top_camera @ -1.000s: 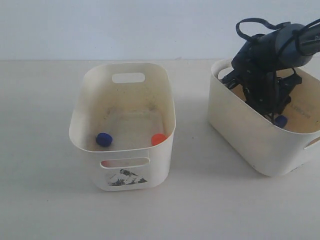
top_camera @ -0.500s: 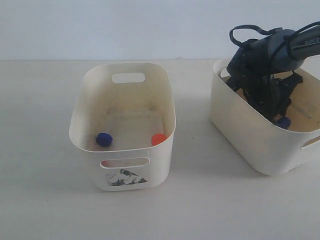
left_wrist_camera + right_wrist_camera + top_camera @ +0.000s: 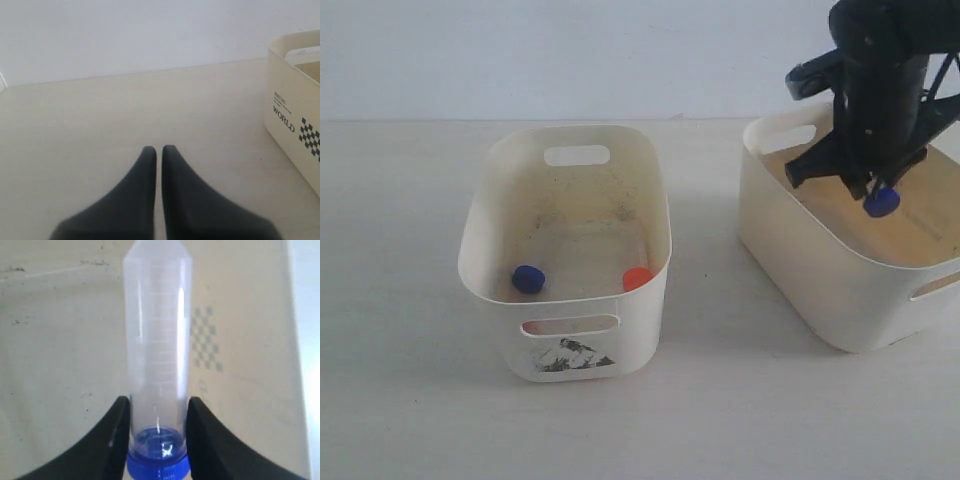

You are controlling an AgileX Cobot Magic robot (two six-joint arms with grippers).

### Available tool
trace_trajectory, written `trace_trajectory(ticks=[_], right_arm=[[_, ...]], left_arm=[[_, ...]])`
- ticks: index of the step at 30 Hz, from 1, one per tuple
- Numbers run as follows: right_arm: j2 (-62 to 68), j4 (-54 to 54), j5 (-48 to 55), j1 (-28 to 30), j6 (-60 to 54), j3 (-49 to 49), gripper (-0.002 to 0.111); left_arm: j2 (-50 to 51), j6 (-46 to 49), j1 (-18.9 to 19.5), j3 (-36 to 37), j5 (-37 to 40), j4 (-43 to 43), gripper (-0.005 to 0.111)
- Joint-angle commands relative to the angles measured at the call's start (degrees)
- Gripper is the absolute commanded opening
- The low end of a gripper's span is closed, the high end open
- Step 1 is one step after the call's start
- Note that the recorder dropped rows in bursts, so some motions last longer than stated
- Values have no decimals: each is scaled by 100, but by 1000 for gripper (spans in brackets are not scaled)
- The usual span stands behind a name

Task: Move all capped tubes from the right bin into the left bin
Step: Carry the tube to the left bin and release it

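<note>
Over the bare worktop (image 3: 75, 125), the left gripper (image 3: 155, 150) has its jaws together, holding nothing. In the left bin (image 3: 630, 345), one blue-capped tube (image 3: 528, 279) lies at 7 o'clock and the orange-capped tube (image 3: 637, 278) at 5 o'clock. At 3 o'clock from that bin, over the right bin (image 3: 800, 270), the right gripper (image 3: 872, 190) has its jaws clamped on the second blue-capped tube (image 3: 881, 202), just beside its cap.
</note>
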State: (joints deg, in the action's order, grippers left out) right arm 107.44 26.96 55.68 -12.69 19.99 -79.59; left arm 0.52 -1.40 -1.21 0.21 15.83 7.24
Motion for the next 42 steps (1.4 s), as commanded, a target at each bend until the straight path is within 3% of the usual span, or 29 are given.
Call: trace_trajectory(ticks=[1,3,5,14,22,25,29,31,37,42], right_arm=[[-815,-923,-83,17,-411,16,0],[-1415,-2350,-348,-17,-1089,16,0],[-1745,-2958,-554,-180,-1380,16,0],[-1883,-3481,-1326,-1744,-1387,16,0],[-1213,-3795,-1694,-2202,-1232,16,0],[-958,-3970,-1757,-2302,-1529,16,16],[-707,-3996,-2016,-2327,-1573,16,59],[-610,-3924,-2071,-2327,-1573,16,67],[-595,-3676,-2052,-2315,-1573,-43,52],[-704,-3065,-1208,-1743,-1501,-645,53]], left_arm=[[-11,-66,6,-21,-84,-38,4],[-11,-66,6,-21,-84,-38,4],[-11,-66,6,-21,-84,-38,4],[-11,-66,6,-21,-84,-38,4],[-11,-66,6,-21,-84,-38,4],[-11,-66,6,-21,-84,-38,4],[-11,-66,6,-21,-84,-38,4],[-11,-66,6,-21,-84,-38,4],[-11,-66,6,-21,-84,-38,4],[-11,-66,6,-21,-84,-38,4]])
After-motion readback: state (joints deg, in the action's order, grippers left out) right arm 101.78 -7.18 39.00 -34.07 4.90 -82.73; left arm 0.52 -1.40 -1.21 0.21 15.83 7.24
